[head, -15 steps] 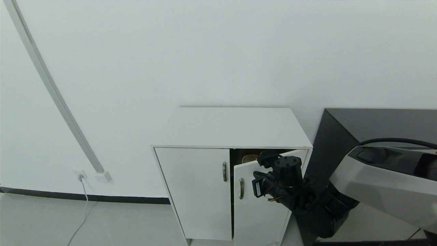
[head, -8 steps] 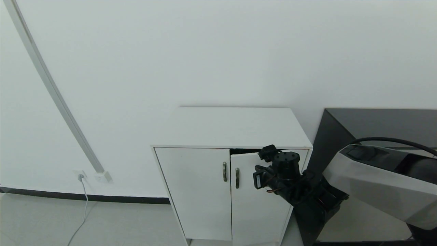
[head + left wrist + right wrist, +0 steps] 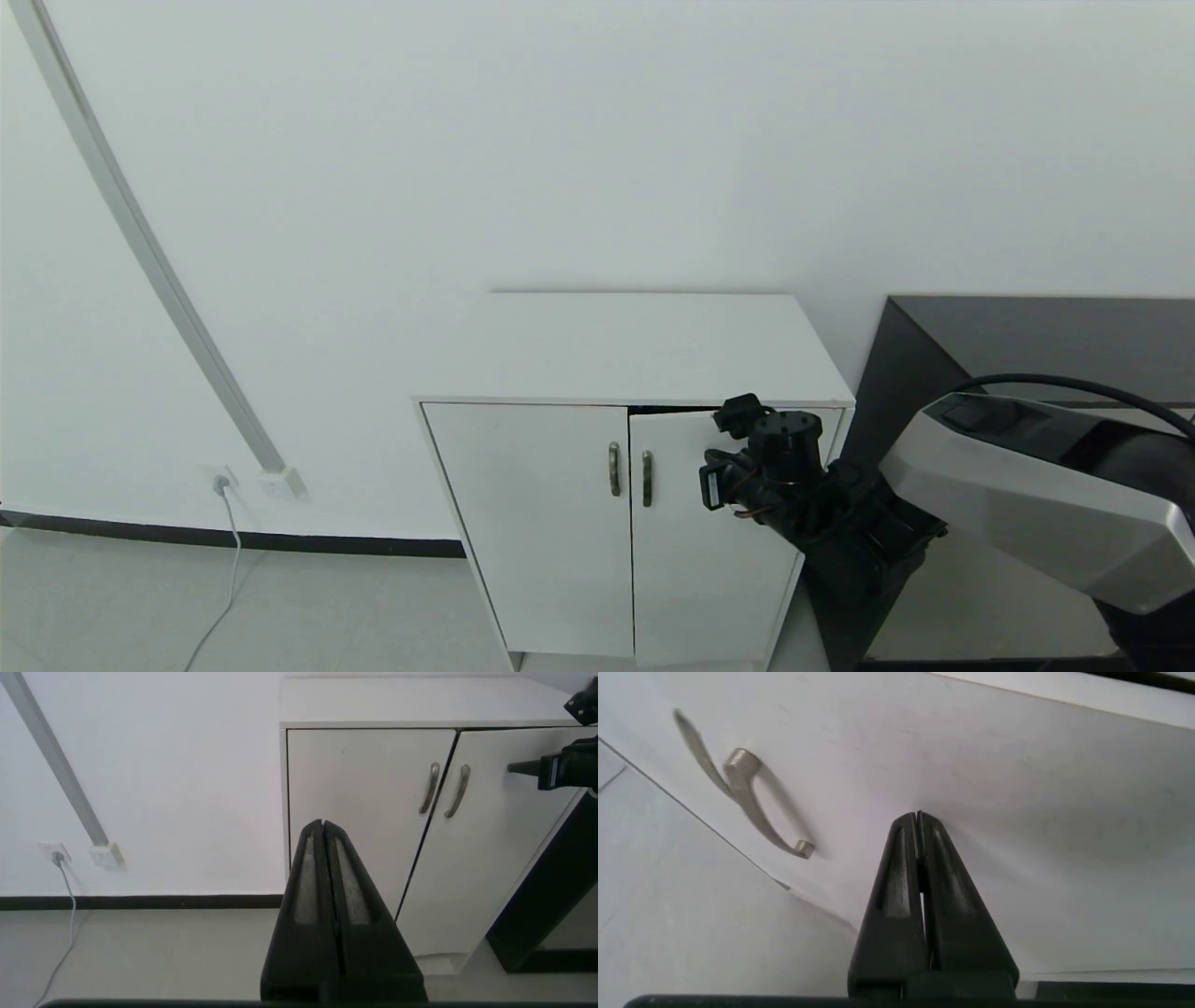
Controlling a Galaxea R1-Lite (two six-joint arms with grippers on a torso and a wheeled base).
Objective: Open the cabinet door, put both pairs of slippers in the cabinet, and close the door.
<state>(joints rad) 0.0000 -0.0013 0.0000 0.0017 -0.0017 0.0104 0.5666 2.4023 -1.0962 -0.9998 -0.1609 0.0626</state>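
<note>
A white two-door cabinet (image 3: 644,345) stands against the wall. Its left door (image 3: 532,523) is closed. The right door (image 3: 700,579) lies almost flush, with a thin dark gap along its top edge. Two metal handles (image 3: 613,469) sit side by side at the middle seam. My right gripper (image 3: 918,814) is shut and empty, its tips pressed against the right door's panel beside the handle (image 3: 747,784). The left wrist view shows the right gripper (image 3: 512,767) from the side, against the door. My left gripper (image 3: 322,826) is shut on nothing, held back from the cabinet (image 3: 374,765) above the floor.
A black piece of furniture (image 3: 1027,336) stands right beside the cabinet. To the left, a wall socket (image 3: 221,483) has a cable trailing to the tiled floor, and a grey conduit (image 3: 140,233) runs slantwise up the wall.
The right door swung from ajar to nearly flush, and the dark opening narrowed to a slit. My right gripper moved toward the cabinet with the door.
</note>
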